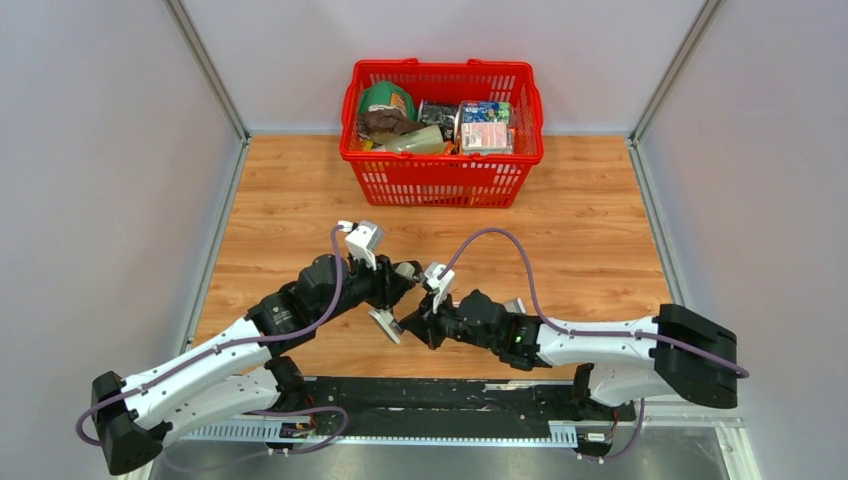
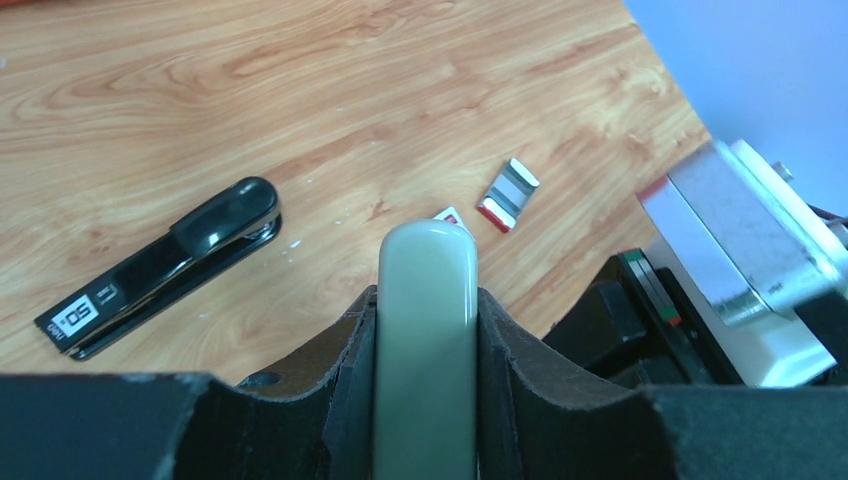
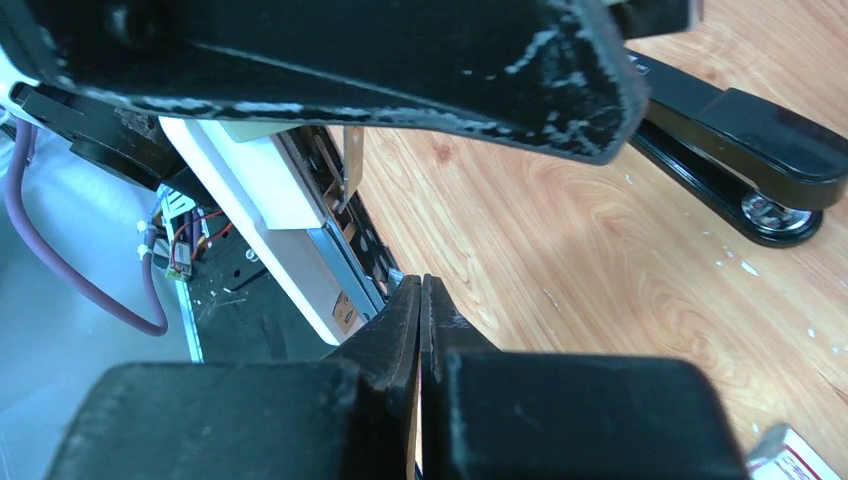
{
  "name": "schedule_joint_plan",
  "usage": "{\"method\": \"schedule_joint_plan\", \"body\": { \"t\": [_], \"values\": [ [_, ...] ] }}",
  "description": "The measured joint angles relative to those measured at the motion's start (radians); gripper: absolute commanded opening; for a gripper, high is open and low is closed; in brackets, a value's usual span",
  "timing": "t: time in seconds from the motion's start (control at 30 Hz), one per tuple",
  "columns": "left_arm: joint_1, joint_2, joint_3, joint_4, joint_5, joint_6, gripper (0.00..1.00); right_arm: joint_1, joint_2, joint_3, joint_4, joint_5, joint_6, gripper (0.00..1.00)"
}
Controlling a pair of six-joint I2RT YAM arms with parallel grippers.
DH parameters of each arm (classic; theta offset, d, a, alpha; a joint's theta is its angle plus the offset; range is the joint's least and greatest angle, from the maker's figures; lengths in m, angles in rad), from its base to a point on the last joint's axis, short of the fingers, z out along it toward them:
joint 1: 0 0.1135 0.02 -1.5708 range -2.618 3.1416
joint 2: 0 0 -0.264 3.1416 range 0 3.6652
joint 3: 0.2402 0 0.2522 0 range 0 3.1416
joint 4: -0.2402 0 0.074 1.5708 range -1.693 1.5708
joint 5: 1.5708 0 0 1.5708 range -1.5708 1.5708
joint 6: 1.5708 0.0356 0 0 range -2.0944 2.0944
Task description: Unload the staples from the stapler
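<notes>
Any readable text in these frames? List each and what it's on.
"50": white sticker on the black stapler, left wrist view; smaller print beside it unreadable.
Packages in the red basket: too small to read.
Red-and-white box corner, right wrist view: blurred.
Pale bar in left gripper: no text.
</notes>
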Motion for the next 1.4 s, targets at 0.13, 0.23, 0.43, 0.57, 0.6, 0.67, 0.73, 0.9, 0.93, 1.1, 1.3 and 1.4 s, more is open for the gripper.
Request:
{"method": "schedule_joint_plan", "body": {
  "t": [0.13,0.23,0.43,0.57,0.6,0.67,0.73,0.9,0.93,1.1,1.3,1.4],
  "values": [
    [0.000,0.006,-0.013,-0.006,-0.047,-0.019,0.00,0.009,0.050,-0.006,0.072,0.005,0.011,0.00],
    [0.000,0.006,-0.029,-0.009,-0.077,-0.034,0.00,0.010,0.061,-0.006,0.092,0.008,0.004,0.00],
    [0.000,0.035,-0.040,-0.018,-0.105,-0.050,0.00,0.010,0.070,0.006,0.111,0.004,-0.043,0.00],
    [0.000,0.048,-0.043,-0.029,-0.116,-0.057,0.00,0.008,0.077,0.013,0.134,-0.018,-0.068,0.00],
    [0.000,0.050,-0.043,-0.033,-0.121,-0.056,0.00,0.005,0.081,0.013,0.142,-0.035,-0.072,0.00],
    [0.000,0.056,-0.044,-0.033,-0.130,-0.058,0.00,0.003,0.092,0.015,0.157,-0.069,-0.079,0.00],
    [0.000,0.064,-0.044,-0.033,-0.132,-0.058,0.00,-0.004,0.109,0.018,0.171,-0.103,-0.081,0.00],
    [0.000,0.077,-0.044,-0.043,-0.136,-0.058,0.00,-0.014,0.134,0.023,0.183,-0.150,-0.080,0.00],
    [0.000,0.077,-0.044,-0.043,-0.136,-0.058,0.00,-0.014,0.134,0.024,0.183,-0.154,-0.080,0.00],
    [0.000,0.077,-0.044,-0.044,-0.134,-0.056,0.00,-0.014,0.128,0.026,0.167,-0.153,-0.087,0.00],
    [0.000,0.074,-0.038,-0.052,-0.111,-0.047,0.00,-0.014,0.053,0.028,0.079,-0.108,-0.115,0.00],
    [0.000,0.070,-0.036,-0.050,-0.101,-0.041,0.00,-0.012,0.005,0.028,0.040,-0.082,-0.126,0.00]
  ]
}}
